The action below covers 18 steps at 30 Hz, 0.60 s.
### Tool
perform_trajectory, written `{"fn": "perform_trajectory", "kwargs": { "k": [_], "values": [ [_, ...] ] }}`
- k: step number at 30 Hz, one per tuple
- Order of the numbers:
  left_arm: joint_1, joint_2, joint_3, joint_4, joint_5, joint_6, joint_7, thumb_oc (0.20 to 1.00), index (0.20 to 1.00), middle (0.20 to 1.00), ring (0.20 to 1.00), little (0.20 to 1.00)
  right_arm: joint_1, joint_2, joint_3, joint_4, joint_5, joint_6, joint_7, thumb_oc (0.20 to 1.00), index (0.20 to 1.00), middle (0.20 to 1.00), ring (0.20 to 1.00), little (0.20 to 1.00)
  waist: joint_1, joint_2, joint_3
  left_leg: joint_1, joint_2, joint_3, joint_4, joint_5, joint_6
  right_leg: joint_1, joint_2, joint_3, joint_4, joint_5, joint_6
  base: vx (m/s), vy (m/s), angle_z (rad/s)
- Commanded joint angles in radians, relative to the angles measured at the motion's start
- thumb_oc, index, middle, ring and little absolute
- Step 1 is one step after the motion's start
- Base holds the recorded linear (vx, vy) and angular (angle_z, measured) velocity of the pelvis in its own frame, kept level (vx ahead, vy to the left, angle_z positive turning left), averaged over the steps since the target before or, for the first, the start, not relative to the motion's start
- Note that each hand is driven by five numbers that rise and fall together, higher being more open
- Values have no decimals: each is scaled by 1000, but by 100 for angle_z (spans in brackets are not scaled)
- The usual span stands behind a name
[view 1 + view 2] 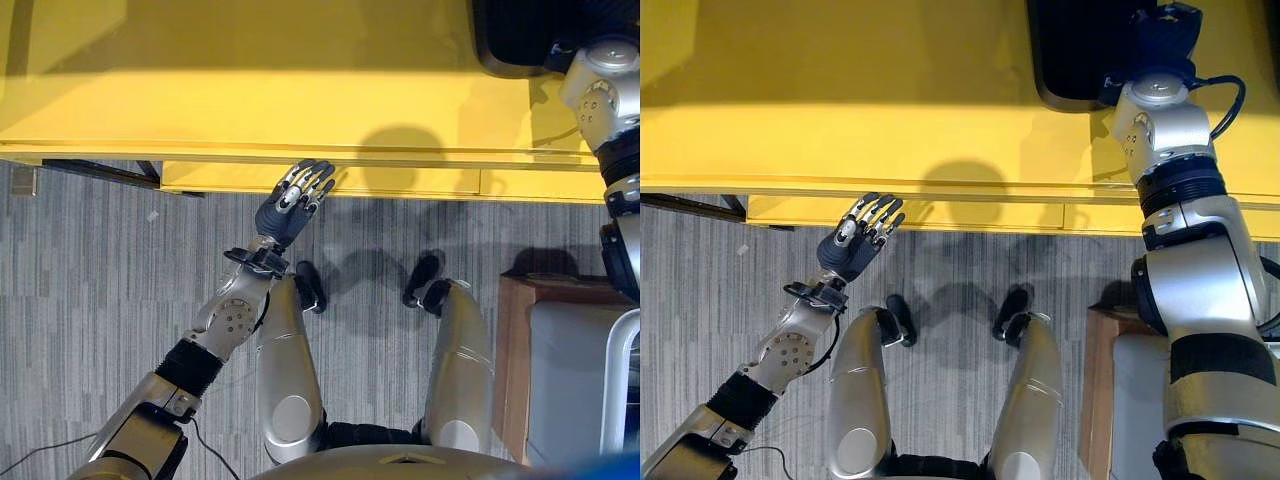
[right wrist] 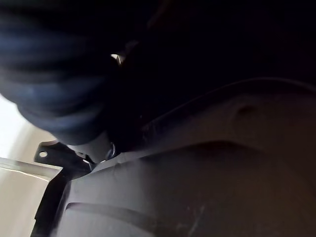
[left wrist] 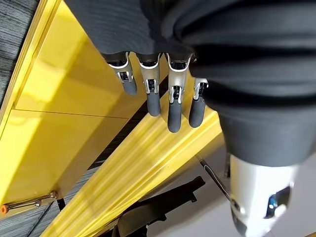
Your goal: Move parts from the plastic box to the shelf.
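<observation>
I see the broad yellow table [image 1: 250, 90] across the top of both eye views, its front edge running over grey striped carpet [image 1: 90, 290]. At the far right of that table sits the black plastic box [image 1: 1070, 50], only its near corner and rim showing. A brown wooden stand [image 1: 515, 350] with a pale top shows at the lower right, beside the robot.

Right arm: extended up over the table into the box. The right hand [image 1: 1165, 30] is at the box rim, its dark cover visible, fingers down inside. Its wrist view gives dark plastic walls and shadow; I cannot tell whether the fingers are curled, relaxed, or around anything.

Left hand [image 1: 298, 190]: hanging at the table's front edge, fingers straight and slack, holding nothing. The left wrist view confirms this, with the fingertips [image 3: 174, 121] lined up just off the yellow edge.

Parts: none can be made out. I judge they lie in the box, below the rim and in shadow. The shelf I cannot pick out.

Step in hand, as I judge it: the reach into the box for a pickup. Next move calls for opening the right hand at the box. Risk: catching the rim on the way out.
</observation>
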Motion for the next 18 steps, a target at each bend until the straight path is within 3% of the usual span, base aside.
{"fn": "perform_trajectory", "kwargs": {
  "k": [1,8,9,18],
  "values": [
    [5,-9,-16,-63,0,-18,-43,1000,1000,1000,1000,1000,-3,-7,32,38,-3,-15,-35,200,200,200,200,200,21,49,-36,-22,9,-81,-121,45,-53,23,8,-29,94,-112,89,35,-32,4],
    [12,-5,-17,-83,17,-10,-39,1000,1000,1000,1000,1000,-7,-7,31,44,46,-17,-58,200,200,200,200,200,26,50,-36,-32,14,-83,-126,59,-56,17,13,-36,108,-120,85,17,-17,3],
    [12,0,-20,-92,13,-19,-35,1000,1000,1000,1000,1000,-5,-5,24,44,44,-12,-72,1000,1000,1000,1000,1000,26,51,-36,-35,13,-84,-123,58,-55,16,14,-37,110,-121,84,0,0,0],
    [31,-6,-14,-110,14,-9,-52,1000,1000,1000,1000,1000,38,14,-22,36,120,-48,-117,1000,1000,1000,1000,1000,27,54,-36,-40,9,-76,-117,56,-51,12,19,-39,109,-118,84,0,0,0]
  ]
}}
